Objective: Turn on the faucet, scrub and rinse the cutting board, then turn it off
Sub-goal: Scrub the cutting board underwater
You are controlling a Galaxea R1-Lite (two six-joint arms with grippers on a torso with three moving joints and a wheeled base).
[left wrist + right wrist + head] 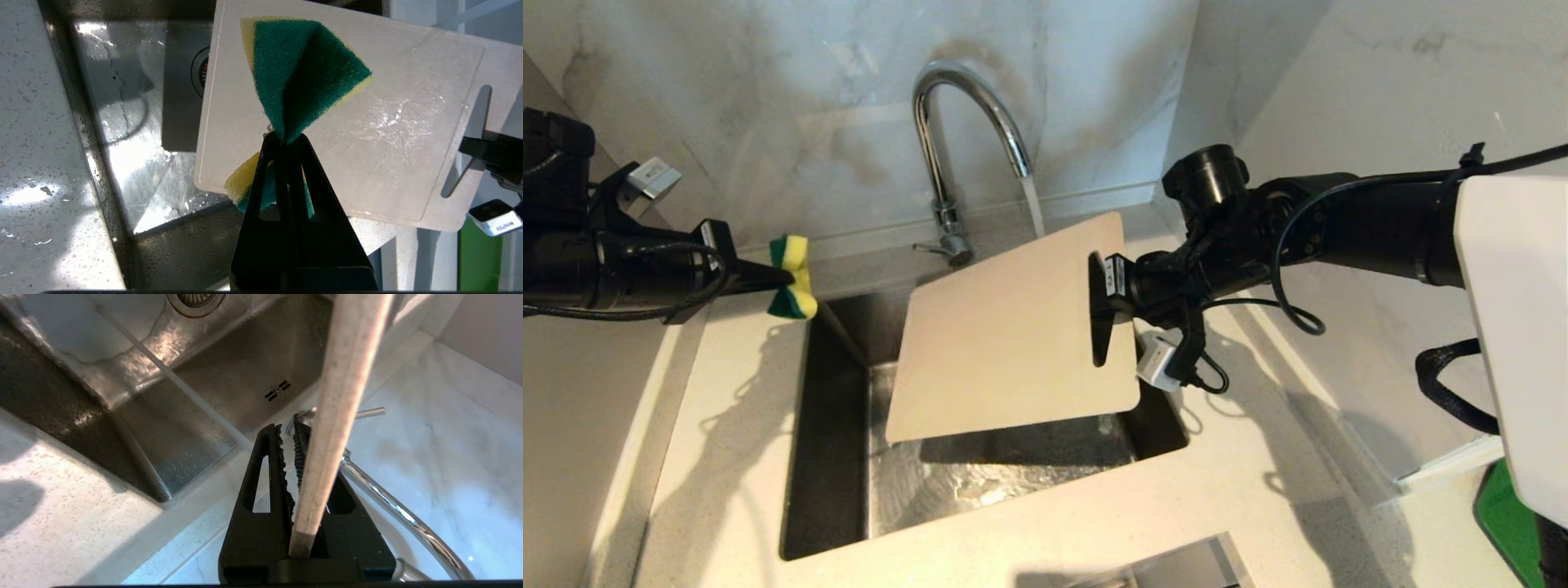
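Right gripper point(1104, 306) clamped on the handle end of the cutting board point(1013, 327), holding it tilted over the sink point(833, 457), its far corner just beside the running stream from the faucet point(964, 122) at the sink's back edge. Left gripper point(786, 278) pinched together on the green-and-yellow sponge point(792, 278), hovering above the worktop point(735, 384) at the sink's back left corner, well apart from the board. Wet patch on the board's face in the left wrist view; water on the sink floor.
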